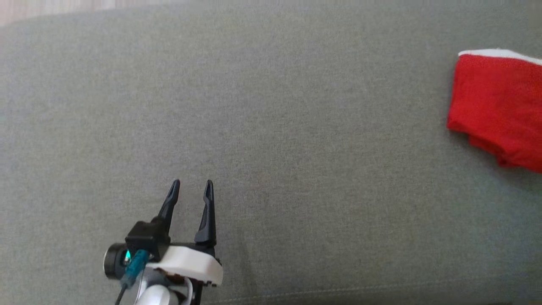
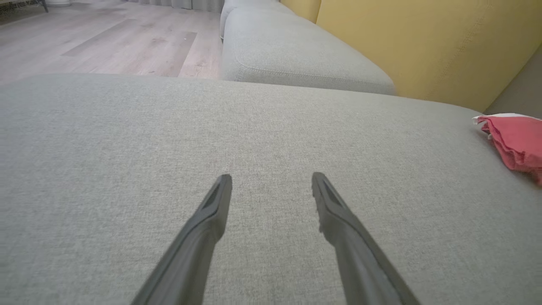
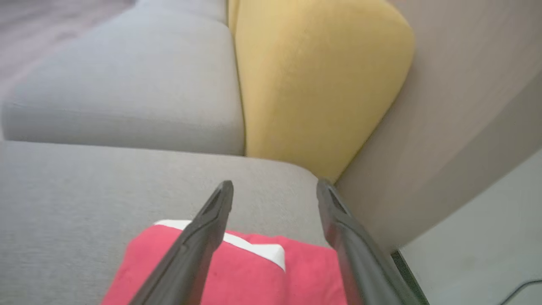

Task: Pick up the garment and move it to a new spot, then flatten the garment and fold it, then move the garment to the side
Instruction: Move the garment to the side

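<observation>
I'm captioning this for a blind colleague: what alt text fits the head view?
A folded red garment with a white band along its far edge lies at the picture's right edge on a grey sofa cushion. The robot's left gripper sits at the lower left, open and empty, well apart from it.

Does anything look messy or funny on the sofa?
Nothing really stands out. The red garment lies folded near the right end of the grey cushion, its layers slightly uneven at the lower edge. The left gripper and right gripper are open, holding nothing.
</observation>
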`<state>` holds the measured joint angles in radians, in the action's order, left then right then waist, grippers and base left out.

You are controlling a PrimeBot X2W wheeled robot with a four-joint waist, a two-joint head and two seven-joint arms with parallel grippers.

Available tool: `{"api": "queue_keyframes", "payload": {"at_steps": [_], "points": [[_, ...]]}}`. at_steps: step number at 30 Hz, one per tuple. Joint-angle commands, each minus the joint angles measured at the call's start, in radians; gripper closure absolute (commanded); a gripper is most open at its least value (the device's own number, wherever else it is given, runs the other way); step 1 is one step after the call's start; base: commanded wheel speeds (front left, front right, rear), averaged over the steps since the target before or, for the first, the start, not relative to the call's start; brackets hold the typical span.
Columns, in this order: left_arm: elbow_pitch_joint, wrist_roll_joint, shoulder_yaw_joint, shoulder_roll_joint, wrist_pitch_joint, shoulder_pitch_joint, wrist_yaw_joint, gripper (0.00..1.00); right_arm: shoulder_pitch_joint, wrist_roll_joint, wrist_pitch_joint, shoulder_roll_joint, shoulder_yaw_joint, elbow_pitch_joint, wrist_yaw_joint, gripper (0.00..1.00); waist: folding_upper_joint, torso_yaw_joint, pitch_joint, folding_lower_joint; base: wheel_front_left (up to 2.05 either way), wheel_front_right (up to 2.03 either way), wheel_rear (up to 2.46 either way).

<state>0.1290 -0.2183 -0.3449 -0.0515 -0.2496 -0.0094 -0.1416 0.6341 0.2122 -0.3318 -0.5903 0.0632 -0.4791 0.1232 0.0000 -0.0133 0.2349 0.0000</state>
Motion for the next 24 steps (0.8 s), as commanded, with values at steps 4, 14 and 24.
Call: {"api": "queue_keyframes", "payload": {"at_steps": [4, 14, 24], "points": [[-0.031, -0.019, 0.038, 0.001, -0.012, 0.016, -0.015, 0.00, -0.093, 0.018, 0.066, 0.028, -0.027, 0.135, 0.008, 0.00, 0.0000, 0.004, -0.067, 0.0000, 0.00, 0.00, 0.00], [0.013, -0.025, 0.115, 0.001, -0.012, 0.084, -0.030, 0.00, -0.416, -0.025, 0.260, 0.280, 0.000, 0.396, 0.008, 0.00, 0.0000, 0.063, -0.176, 0.0000, 0.00, 0.00, 0.00], [0.039, 0.008, 0.169, -0.012, -0.012, 0.101, 0.030, 0.00, -0.653, -0.108, 0.466, 0.511, -0.011, 0.398, 0.008, 0.00, 0.0000, 0.087, -0.212, 0.0000, 0.00, 0.00, 0.00]]}}
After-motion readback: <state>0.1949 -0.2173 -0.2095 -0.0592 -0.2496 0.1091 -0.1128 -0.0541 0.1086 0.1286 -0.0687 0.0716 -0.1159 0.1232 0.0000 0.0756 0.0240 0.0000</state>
